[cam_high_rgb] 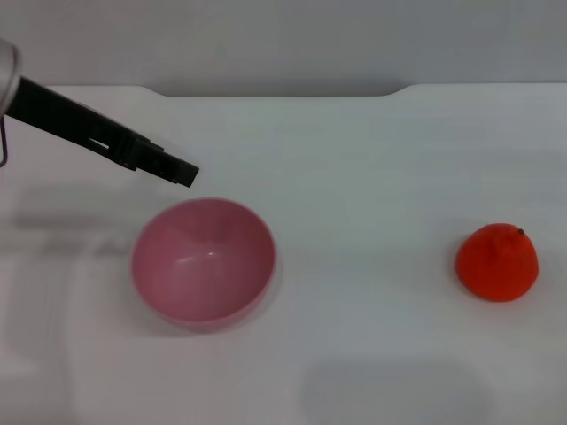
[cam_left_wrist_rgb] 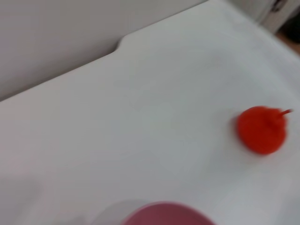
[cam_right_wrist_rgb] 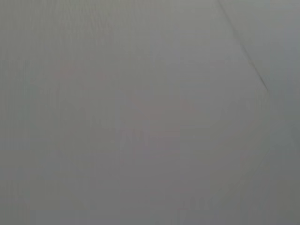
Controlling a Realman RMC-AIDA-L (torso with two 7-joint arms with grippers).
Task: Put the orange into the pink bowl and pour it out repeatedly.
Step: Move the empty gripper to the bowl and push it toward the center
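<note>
Pink bowl (cam_high_rgb: 204, 263) sits upright on the white table (cam_high_rgb: 354, 159), mouth up, nothing inside it. Taking the bowl as the marker: the orange (cam_high_rgb: 497, 262) rests on the table well off to the bowl's right, apart from it, not touched by anything. A dark stem spot shows near its top.

Left gripper (cam_high_rgb: 182, 172) hangs in the air just beyond the bowl's far-left rim, its black arm slanting in from the left edge of the scene. Not in contact with the bowl. Holds nothing that I can see; whether it is released or clenched, cannot tell from here.

Left wrist view: the bowl's pink rim (cam_left_wrist_rgb: 164, 213) peeks in at the edge, the orange (cam_left_wrist_rgb: 261, 129) lies across the table from it, stem pointing sideways.

Right arm not seen anywhere near the bowl; its wrist camera shows only a blank grey surface.
</note>
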